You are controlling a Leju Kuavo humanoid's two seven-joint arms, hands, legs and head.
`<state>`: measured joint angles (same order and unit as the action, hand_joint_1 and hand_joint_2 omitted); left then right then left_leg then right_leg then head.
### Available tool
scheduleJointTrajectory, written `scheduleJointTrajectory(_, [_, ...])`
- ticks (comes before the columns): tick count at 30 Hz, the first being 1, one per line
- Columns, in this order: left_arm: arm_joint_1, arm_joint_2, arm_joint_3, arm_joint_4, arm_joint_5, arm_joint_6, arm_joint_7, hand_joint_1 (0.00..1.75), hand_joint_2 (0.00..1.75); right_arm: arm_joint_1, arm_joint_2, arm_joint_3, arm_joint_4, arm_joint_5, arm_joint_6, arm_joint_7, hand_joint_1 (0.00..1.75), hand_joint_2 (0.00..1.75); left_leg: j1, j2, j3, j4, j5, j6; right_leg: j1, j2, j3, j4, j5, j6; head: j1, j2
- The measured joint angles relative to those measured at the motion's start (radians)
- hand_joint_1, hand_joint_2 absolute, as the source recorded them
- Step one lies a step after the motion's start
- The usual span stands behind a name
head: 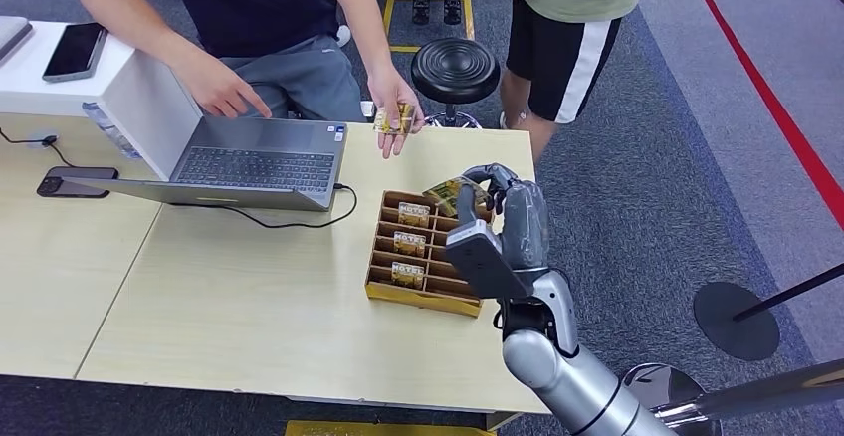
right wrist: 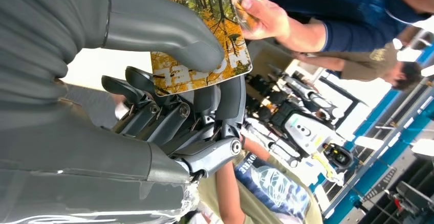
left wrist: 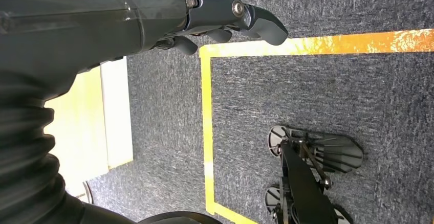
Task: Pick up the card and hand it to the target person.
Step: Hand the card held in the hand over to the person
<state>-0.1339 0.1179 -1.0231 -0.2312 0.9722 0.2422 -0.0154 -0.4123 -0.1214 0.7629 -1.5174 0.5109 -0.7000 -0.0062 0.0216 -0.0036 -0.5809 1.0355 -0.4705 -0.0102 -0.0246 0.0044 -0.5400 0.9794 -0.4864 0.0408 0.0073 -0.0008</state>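
card (right wrist: 204, 45) pinched between right hand (head: 498, 227) thumb and fingers near person's hand (head: 395, 108); left hand (left wrist: 225, 22) empty, loosely curled; risk of slipping if released early.

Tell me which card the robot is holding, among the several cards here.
The card pinched in the right hand, raised above the tray. The other cards lie in the tray's slots, and the seated person's hand holds some.

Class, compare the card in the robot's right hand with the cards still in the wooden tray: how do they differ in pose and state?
The held card is lifted clear, pinched by the right hand; the tray cards stand slotted in the wooden tray. The held card is held at a tilt; the tray cards sit in a row. Both show yellow-gold printing.
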Motion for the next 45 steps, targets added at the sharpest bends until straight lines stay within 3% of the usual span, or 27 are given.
scheduleJointTrajectory(15, [0.0, -0.002, 0.0, 0.0, -0.004, -0.001, 0.015, 0.0, 1.75, 0.028, 0.018, -0.044, -0.06, -0.092, 0.001, -0.054, 1.75, 1.75, 0.0, 0.0, 0.0, 0.0, 0.0, 0.0, 0.0, 0.0, 0.0, 0.0, 0.0, 0.0, 0.0, 0.0])
scheduleJointTrajectory(28, [-0.033, -0.01, -0.009, 0.0, -0.037, -0.011, 0.044, 0.0, 1.75, -0.021, 0.092, -0.107, 0.067, -0.107, 0.001, -0.196, 1.75, 1.75, 0.0, 0.0, -0.001, 0.0, 0.0, 0.0, 0.0, -0.001, 0.0, 0.0, 0.0, 0.0, 0.0, 0.0])
scheduleJointTrajectory(44, [-0.033, -0.011, -0.016, 0.0, -0.037, -0.016, 0.047, 0.0, 1.75, -0.032, 0.139, -0.141, 0.167, -0.11, 0.001, -0.208, 1.75, 1.75, 0.0, 0.0, -0.001, 0.0, 0.0, 0.0, 0.0, -0.001, 0.0, 0.0, 0.0, 0.0, 0.0, 0.0])
scheduleJointTrajectory(45, [-0.033, -0.011, -0.016, 0.0, -0.037, -0.019, 0.046, 0.0, 1.75, -0.032, 0.139, -0.141, 0.17, -0.11, 0.001, -0.206, 1.67, 1.75, 0.0, 0.0, -0.001, 0.0, 0.0, 0.0, 0.0, -0.001, 0.0, 0.0, 0.0, 0.0, 0.0, 0.0])
